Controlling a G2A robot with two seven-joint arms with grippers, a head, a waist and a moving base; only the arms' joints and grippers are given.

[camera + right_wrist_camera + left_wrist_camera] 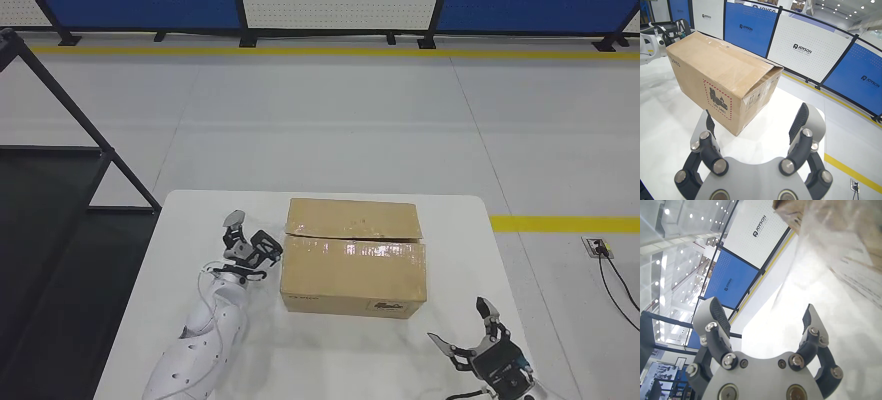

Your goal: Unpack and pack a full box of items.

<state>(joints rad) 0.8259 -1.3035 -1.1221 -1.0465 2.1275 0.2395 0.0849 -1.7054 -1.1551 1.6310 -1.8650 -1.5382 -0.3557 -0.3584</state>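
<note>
Cardboard box (352, 262) sat on the white worktop (330, 350), top flaps down, clear tape (715, 40) over the seam. Nothing unpacked.

Left jaws: wide open, nothing held. Ribbed pads (719, 315) were both bare, with worktop visible between them. The box was just beside these jaws on their right, and its left end face (838, 228) sat close in front of the left wrist camera. From the right wrist view, they sat at the far end of the box, about level with its top edge. Couldn't tell whether a fingertip touched the cardboard. Left arm (205, 340) ran back from there toward the near edge of the worktop.

Right jaws: also wide open and empty, pads (797, 121) clear. Box (719, 75) was ahead of them and off to their left, well apart, with bare worktop between. The near right corner of the box pointed toward them. The long side with the red-bordered label (717, 98) faced them. At the box end nearer these jaws, the top flap edge stood slightly lifted, showing a thin gap under it.

Both jaws were raised well above the worktop, at about the height of the box top, one on either side of the box.
</note>
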